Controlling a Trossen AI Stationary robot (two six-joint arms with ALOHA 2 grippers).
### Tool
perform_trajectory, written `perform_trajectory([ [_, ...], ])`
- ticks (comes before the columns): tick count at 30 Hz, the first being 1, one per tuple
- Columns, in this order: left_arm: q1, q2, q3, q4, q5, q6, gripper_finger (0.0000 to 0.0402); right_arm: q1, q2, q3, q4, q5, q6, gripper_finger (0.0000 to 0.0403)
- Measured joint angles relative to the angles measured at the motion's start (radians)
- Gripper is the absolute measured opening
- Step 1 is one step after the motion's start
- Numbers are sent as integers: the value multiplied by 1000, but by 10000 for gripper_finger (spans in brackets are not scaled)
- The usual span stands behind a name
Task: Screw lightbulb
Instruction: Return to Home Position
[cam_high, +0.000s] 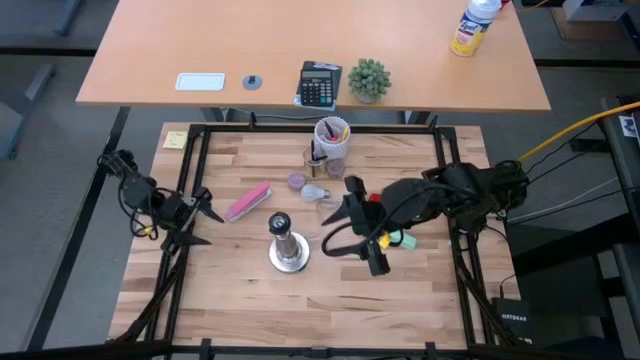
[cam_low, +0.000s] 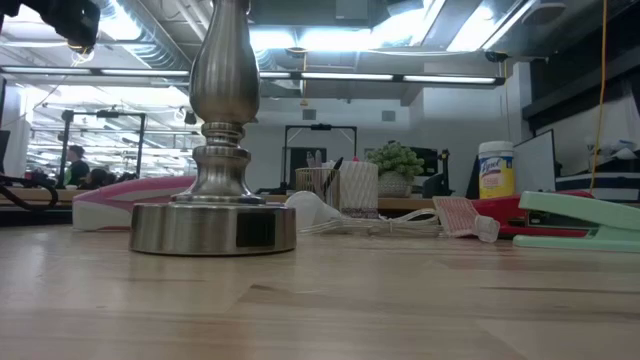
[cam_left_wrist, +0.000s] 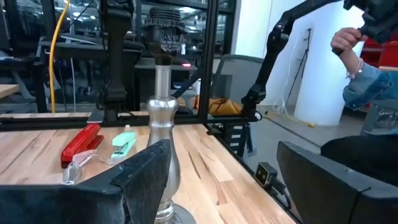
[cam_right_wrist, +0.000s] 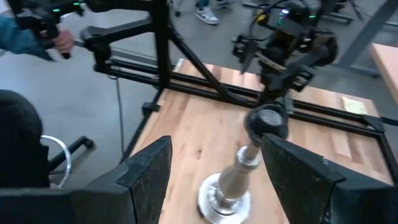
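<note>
High view: lightbulb (cam_high: 316, 193) lies on the desk (cam_high: 400, 290) near the lamp stand (cam_high: 288, 245).
Flanking it, left jaws and right jaws both stand apart.

I count two grippers on my screens: the left gripper (cam_high: 204, 220) and the right gripper (cam_high: 338, 235). One bulb (cam_high: 316, 193), just the one. One stand (cam_high: 288, 246). Two purple caps (cam_high: 296, 181). Staplers, I make it two: a red stapler (cam_left_wrist: 81, 144) and a green stapler (cam_left_wrist: 124, 143). One pink thing (cam_high: 248, 201), and I can't name it. Two cups (cam_high: 333, 138) of pens. One sticky note (cam_high: 176, 139). Over on the far desk (cam_high: 420, 60) it's singles all round: one calculator (cam_high: 320, 84), one plant (cam_high: 369, 79), one bottle (cam_high: 475, 25), one white pad (cam_high: 200, 82).
</note>
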Motion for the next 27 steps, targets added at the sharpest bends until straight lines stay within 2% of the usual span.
perform_trajectory([
  [8,0,2,-32,18,11,-37,285,-10,0,-145,85,11,16,253],
  [12,0,2,-32,17,15,-58,285,-12,-16,-230,12,48,110,253],
  [17,0,2,-32,18,28,-72,285,-18,-137,-248,-39,126,154,253],
  [27,0,2,-32,18,8,-26,285,-17,-398,-256,-144,158,21,253],
])
